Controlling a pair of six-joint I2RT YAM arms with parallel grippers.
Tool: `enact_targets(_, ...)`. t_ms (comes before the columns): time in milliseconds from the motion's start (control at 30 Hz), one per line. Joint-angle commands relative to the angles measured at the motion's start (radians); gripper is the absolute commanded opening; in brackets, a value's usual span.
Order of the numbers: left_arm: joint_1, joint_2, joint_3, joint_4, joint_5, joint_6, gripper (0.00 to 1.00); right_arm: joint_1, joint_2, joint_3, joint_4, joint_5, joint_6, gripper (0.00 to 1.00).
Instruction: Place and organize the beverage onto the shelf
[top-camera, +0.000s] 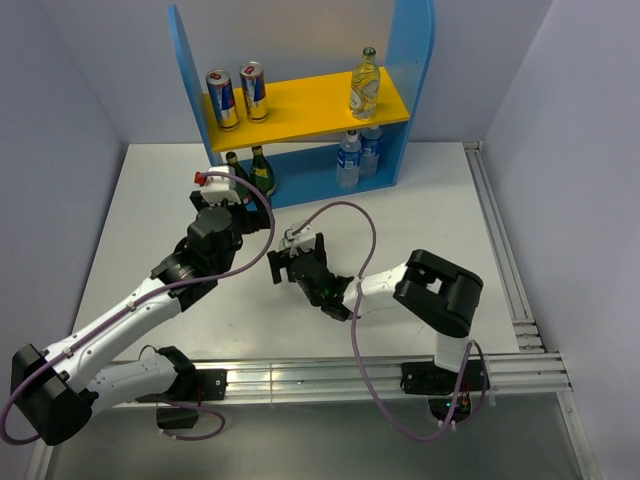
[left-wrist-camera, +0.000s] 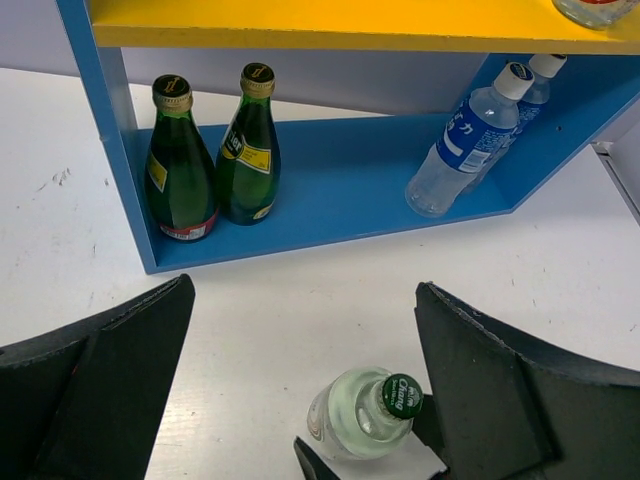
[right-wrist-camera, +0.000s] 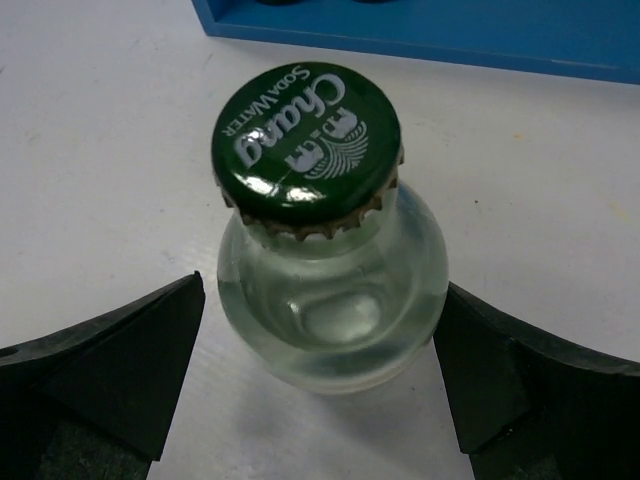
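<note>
Your right gripper (right-wrist-camera: 320, 335), jaws open, straddles the last soda bottle (right-wrist-camera: 330, 270) at frame centre; close, then shelve it.

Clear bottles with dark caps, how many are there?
2. One bottle stands at the right end of the yellow upper board. The other bottle stands on the table between the right gripper's open fingers.

Blue shelf (top-camera: 412, 60), yellow upper board (top-camera: 310, 105), clear bottle (right-wrist-camera: 330, 300), dark green cap (right-wrist-camera: 306, 140), black fingers (right-wrist-camera: 110, 365)
</note>
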Motion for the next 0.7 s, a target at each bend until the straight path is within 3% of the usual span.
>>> enact_targets(0, 0.004, -0.018, -0.001, 0.036, 0.017, 0.005, 0.99, -0.011, 0.058, 0.058, 0.105, 0.1, -0.014, 1.0)
enact_targets(133, 0.002, -0.019, -0.003, 0.033, 0.018, 0.004, 0.99, -0.035, 0.13, 0.094, 0.174, 0.123, -0.025, 0.93)
enact_targets(167, 0.002, -0.022, -0.003, 0.031, 0.018, 0.002, 0.99, -0.041, 0.145, 0.101, 0.199, 0.118, -0.033, 0.77)
enact_targets(233, 0.002, -0.025, -0.004, 0.028, 0.015, 0.002, 0.99, -0.061, 0.176, 0.135, 0.207, 0.106, -0.049, 0.56)
enact_targets(300, 0.001, -0.03, -0.008, 0.026, 0.012, 0.004, 0.99, -0.066, 0.169, 0.157, 0.176, 0.103, -0.074, 0.09)
enact_targets(333, -0.001, -0.036, -0.008, 0.025, 0.003, 0.004, 0.99, -0.069, 0.153, 0.158, 0.167, 0.107, -0.082, 0.0)
enact_targets(500, -0.007, -0.045, -0.017, 0.03, -0.012, 0.01, 0.99, -0.069, -0.107, 0.091, 0.158, 0.112, -0.146, 0.0)
enact_targets(667, -0.007, -0.042, -0.018, 0.037, -0.017, 0.013, 0.99, -0.07, -0.385, 0.141, 0.118, 0.14, -0.331, 0.0)
